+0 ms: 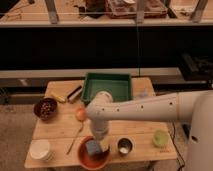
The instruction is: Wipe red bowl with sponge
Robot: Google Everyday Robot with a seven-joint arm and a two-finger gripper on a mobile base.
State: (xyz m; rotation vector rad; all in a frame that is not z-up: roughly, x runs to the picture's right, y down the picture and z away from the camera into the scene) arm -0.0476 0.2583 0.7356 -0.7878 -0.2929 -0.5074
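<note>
One white arm under my control, its gripper lowered into the wide round orange-red bowl at the front edge of the wooden tabletop, jaws closed on the small grey-blue sponge inside it.

Three bowls — one sponge, one tray, one hand.

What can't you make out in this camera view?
Camera view:
- claw at the red bowl: contact with the sponge hidden by the arm.
- red bowl's far rim: behind the arm.
- small metal cup: contents too small to tell.
- arm's base: cut off at right edge.
</note>
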